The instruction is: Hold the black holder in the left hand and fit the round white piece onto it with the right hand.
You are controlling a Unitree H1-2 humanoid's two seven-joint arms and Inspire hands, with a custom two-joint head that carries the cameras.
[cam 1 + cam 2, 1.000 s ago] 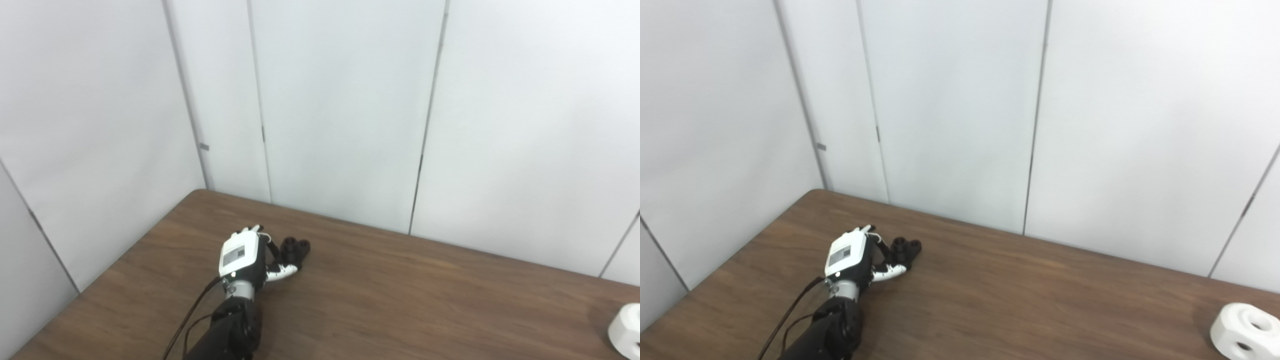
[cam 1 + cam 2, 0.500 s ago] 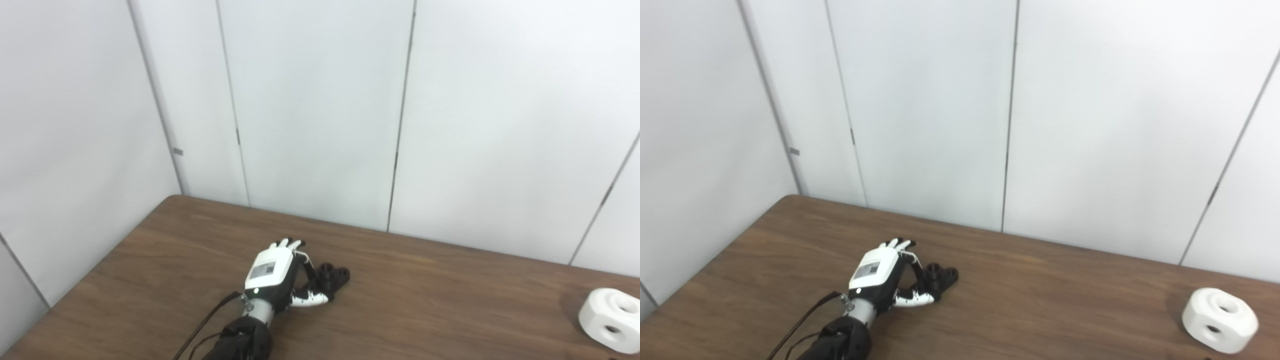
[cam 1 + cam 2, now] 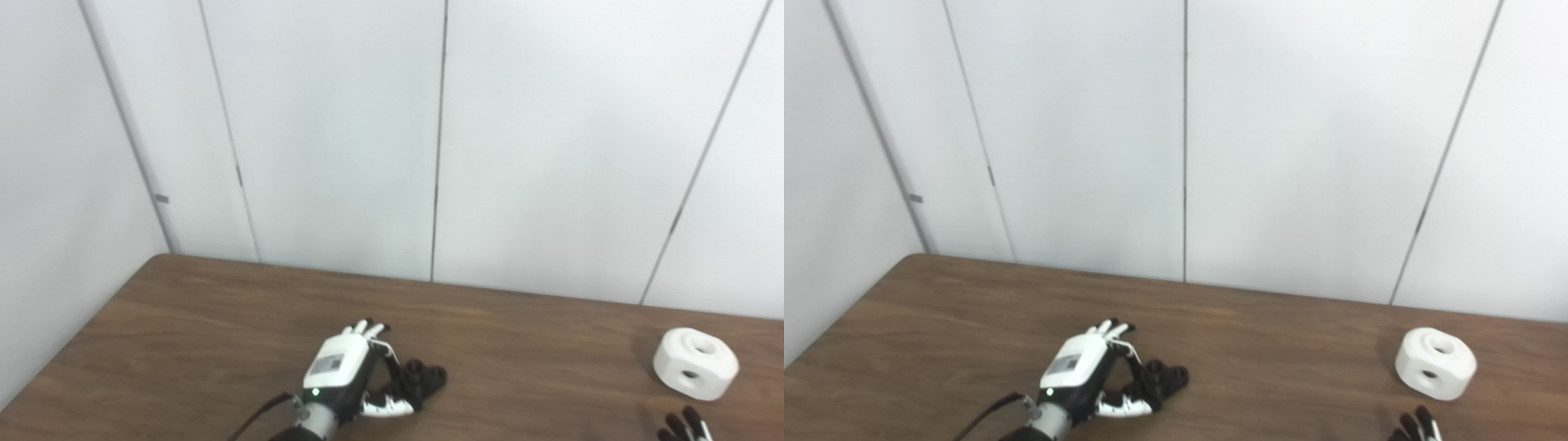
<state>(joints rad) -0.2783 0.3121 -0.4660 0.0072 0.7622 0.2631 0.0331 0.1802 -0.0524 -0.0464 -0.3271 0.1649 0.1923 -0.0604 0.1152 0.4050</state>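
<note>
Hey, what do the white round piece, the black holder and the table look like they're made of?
White round piece: likely matte molded or printed plastic, with an even, dull surface. Black holder: probably dark plastic with a slight sheen. Table: wood-grain surface, perhaps laminate; dark streaks show.

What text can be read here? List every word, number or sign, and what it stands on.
Left hand, back plate: a grey label, too small and blurred to read.
Black holder, white piece, right hand, table, wall panels: no text seen.
</note>
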